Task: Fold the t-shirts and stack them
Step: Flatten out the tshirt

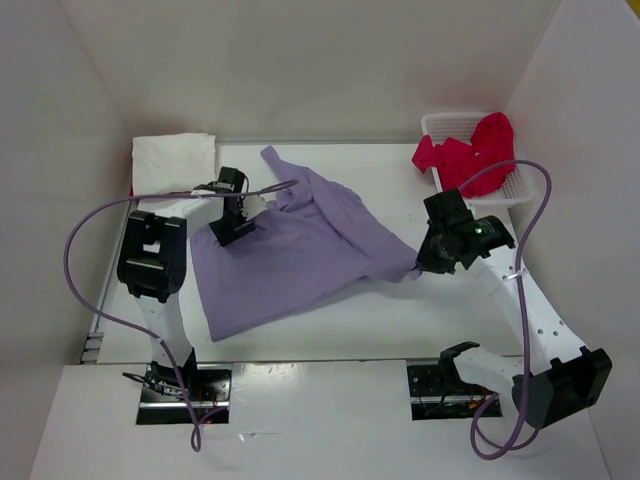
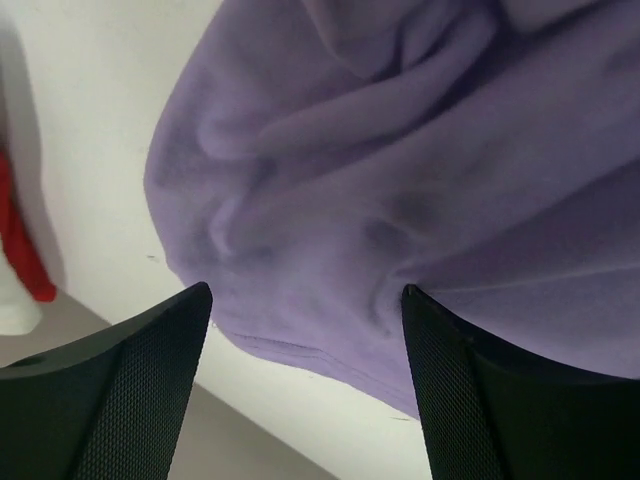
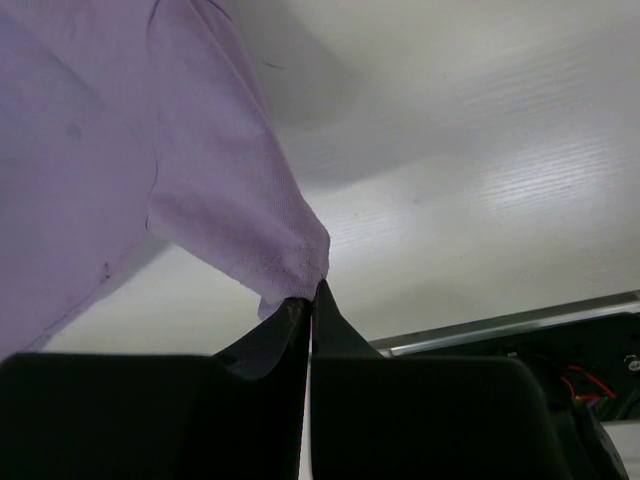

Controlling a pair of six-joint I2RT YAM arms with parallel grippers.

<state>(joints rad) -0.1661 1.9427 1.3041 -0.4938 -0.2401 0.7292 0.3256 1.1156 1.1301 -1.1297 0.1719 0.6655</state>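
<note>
The lavender t-shirt (image 1: 290,255) lies spread out but wrinkled across the middle of the white surface (image 1: 330,340). Its broad hem is toward the near left, and 1 narrow strip of cloth trails toward the back edge. Its right-hand tip (a sleeve end, by the look of it) is drawn out to a point and pinched in the right gripper (image 1: 420,266). In the right wrist view the gripper (image 3: 308,295) has its 2 fingers clenched together on that tip of lavender cloth (image 3: 90,160).

The left gripper (image 1: 238,228) hangs over the shirt's back-left part with its fingers spread wide, grasping nothing. In its own wrist view the 2 black fingertips (image 2: 130,390) stand on either side of a bunched, rounded fold (image 2: 400,160) at the shirt's edge. Whether they touch the cloth I cannot tell.

In the back-left corner a folded off-white t-shirt (image 1: 172,160) lies flat, with a sliver of a red t-shirt (image 2: 25,240) showing at its edge. At the back right a white mesh basket (image 1: 520,192) holds the pinkish red t-shirt (image 1: 470,150) — crumpled and spilling over the rim.
</note>
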